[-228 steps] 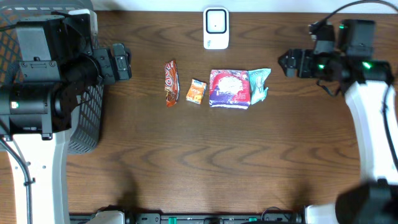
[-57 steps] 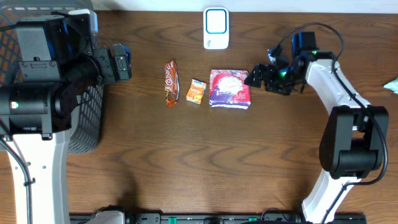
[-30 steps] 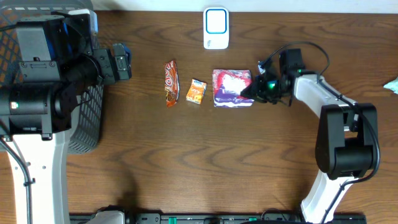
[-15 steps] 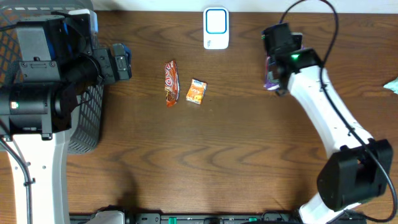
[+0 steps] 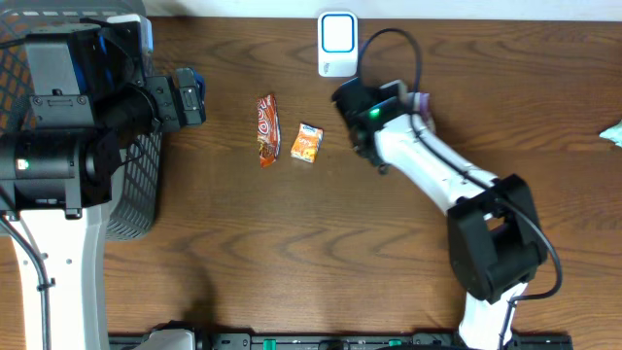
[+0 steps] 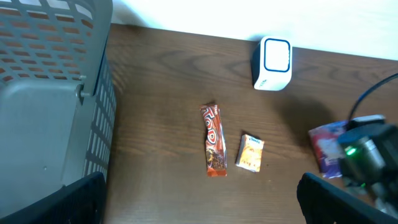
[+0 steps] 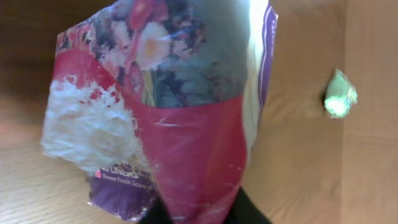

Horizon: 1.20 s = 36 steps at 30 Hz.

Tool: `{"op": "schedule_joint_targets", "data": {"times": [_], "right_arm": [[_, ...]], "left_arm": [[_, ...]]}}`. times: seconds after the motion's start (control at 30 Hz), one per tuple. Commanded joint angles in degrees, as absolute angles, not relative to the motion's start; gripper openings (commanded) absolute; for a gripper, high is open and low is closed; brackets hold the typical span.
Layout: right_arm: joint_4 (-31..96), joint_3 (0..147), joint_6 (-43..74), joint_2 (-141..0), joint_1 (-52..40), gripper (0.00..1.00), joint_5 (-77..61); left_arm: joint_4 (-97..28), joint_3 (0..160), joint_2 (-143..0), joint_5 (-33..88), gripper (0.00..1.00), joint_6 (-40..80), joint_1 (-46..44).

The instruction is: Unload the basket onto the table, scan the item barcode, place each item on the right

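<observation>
The item, a red and purple packet (image 7: 186, 124), fills the right wrist view, and my right gripper (image 7: 199, 214) is shut on its lower end. From overhead only a purple edge of the packet (image 5: 420, 101) shows beside the right gripper (image 5: 389, 102), just below and to the right of the white scanner (image 5: 337, 44). No barcode shows on the packet. My left gripper (image 6: 199, 208) hangs open over bare table at the left, holding nothing. The left wrist view also takes in the scanner (image 6: 273, 62) and the packet (image 6: 326, 146).
A brown chocolate bar (image 5: 266, 128) and a small orange packet (image 5: 307, 142) lie left of the right arm. A grey mesh basket (image 5: 131, 185) stands at the left edge. A green packet (image 5: 612, 134) lies at the far right edge.
The right gripper closed on the red and purple packet, lifted it off the table and swung it left, close to the scanner. The left arm has not moved.
</observation>
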State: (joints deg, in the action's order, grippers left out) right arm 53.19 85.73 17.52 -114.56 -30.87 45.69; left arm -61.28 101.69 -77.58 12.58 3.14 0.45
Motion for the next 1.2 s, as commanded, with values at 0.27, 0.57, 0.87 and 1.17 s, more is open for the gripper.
{"op": "schedule_joint_targets", "data": {"times": [0.27, 0.57, 0.87, 1.17], "right_arm": [[54.76, 93.97, 18.87, -114.21, -38.52, 0.47, 34.85], [63.24, 110.28, 18.85, -114.21, -35.35, 0.80, 32.38], [64.10, 110.28, 15.88, -114.34, -22.44, 0.93, 3.38], [56.29, 99.46, 4.19, -117.19, -10.28, 0.84, -31.53]], "left_arm": [[-61.28, 101.86, -77.47, 12.84, 0.98, 3.03, 0.69], [-61.28, 101.86, -77.47, 12.84, 0.98, 3.03, 0.69], [-61.28, 101.86, -77.47, 12.84, 0.98, 3.03, 0.69], [-61.28, 101.86, -77.47, 12.84, 0.98, 3.03, 0.69]]}}
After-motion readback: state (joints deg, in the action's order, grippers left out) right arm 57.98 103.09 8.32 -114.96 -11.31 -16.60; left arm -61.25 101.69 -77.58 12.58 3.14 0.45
